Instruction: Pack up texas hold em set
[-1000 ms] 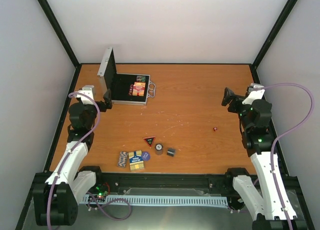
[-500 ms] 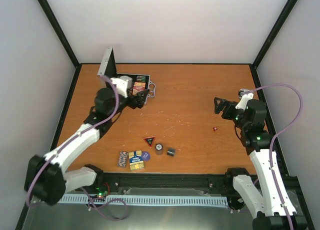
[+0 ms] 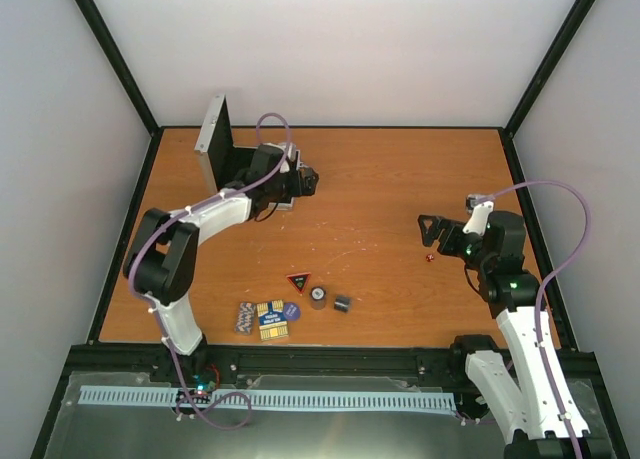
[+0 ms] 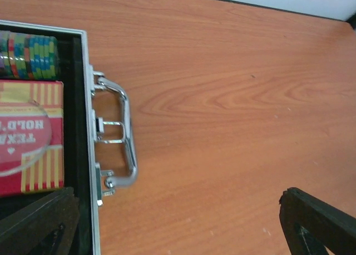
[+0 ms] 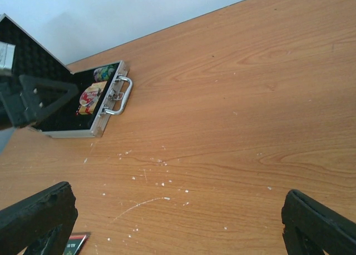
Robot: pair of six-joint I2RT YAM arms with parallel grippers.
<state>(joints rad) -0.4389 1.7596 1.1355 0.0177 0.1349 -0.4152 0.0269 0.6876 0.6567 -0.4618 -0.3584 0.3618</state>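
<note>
— Well, where is the case [image 3: 214, 137] seen?
— Open, a card box [image 4: 30, 135] packed inside, beneath the widely spread left gripper [image 3: 307, 180]; its handle [image 4: 125, 133] is framed between those fingers, and nothing is held.
— And the right gripper [image 3: 430, 231]?
— Spread fully too, nothing gripped; the die [image 3: 431, 257] is seen just beside its fingertips, untouched.

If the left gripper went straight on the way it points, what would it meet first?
Most likely the bare tabletop beside the metal handle of the silver case; the left gripper is open, depth unclear.
</note>
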